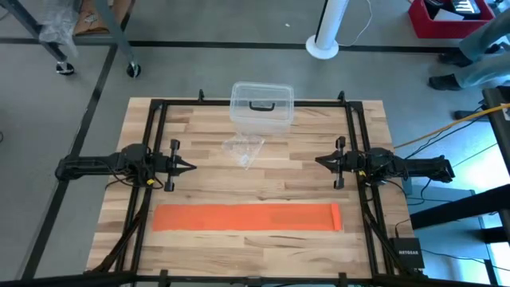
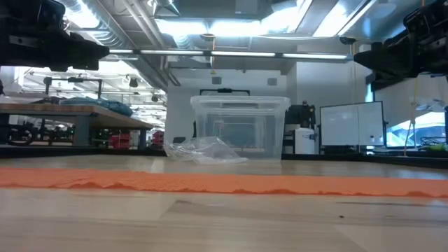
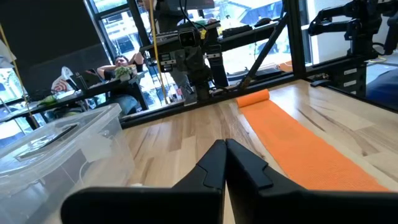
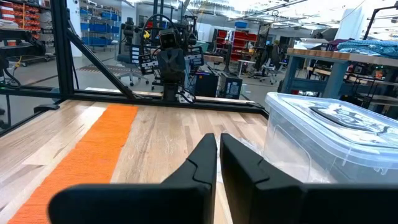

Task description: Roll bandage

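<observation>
Clear plastic box [image 1: 261, 104] at table's [image 1: 207, 183] far edge; crumpled transparent plastic piece [image 1: 244, 149] just before it

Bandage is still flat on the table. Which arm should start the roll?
Probably the right. The bandage already has a small folded-over start at the end near the right gripper, so rolling could begin there. The left gripper sits equally far from its flat end.

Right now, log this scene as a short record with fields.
bandage: unrolled flat along the table's near edge, one end slightly folded up by the right arm's side
box: clear, lidded, at the far edge
plastic piece: in front of the box
left gripper: shut, above the table, holding nothing
right gripper: shut, above the table, holding nothing
</observation>
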